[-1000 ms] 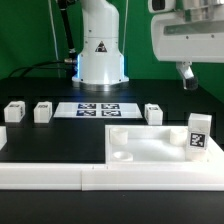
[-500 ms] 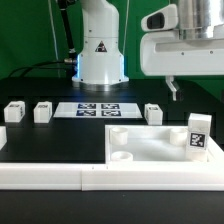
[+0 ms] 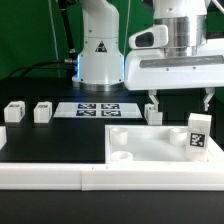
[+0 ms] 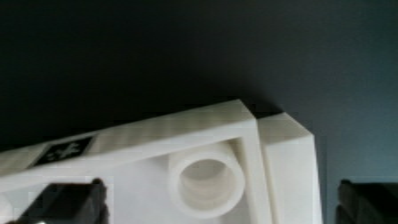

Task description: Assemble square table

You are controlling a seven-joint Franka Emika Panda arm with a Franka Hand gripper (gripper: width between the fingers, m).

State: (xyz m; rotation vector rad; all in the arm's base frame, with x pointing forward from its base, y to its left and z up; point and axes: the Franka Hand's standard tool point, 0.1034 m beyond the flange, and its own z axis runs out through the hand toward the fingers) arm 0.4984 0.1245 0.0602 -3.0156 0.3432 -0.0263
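Note:
The white square tabletop (image 3: 150, 146) lies on the black table at the exterior view's right, with round corner sockets facing up. My gripper (image 3: 178, 100) is open and empty, hovering over its far edge. One white leg (image 3: 153, 113) sits just behind the slab, below one fingertip. A tagged leg (image 3: 198, 135) stands by the slab's right corner. Two more legs (image 3: 13, 111) (image 3: 43, 112) sit at the far left. In the wrist view the slab's corner (image 4: 267, 150), a socket (image 4: 205, 180) and a side tag (image 4: 68, 152) lie between my open gripper's (image 4: 222, 203) dark fingertips (image 4: 71, 200).
The marker board (image 3: 95, 108) lies flat behind the middle of the table. A long white border rail (image 3: 90, 176) runs along the front edge. The robot's white base (image 3: 100, 50) stands at the back, with cables to its left.
The gripper has moved toward the exterior view's left and come down, from the upper right corner to above the slab's far edge. Slab and legs have not moved.

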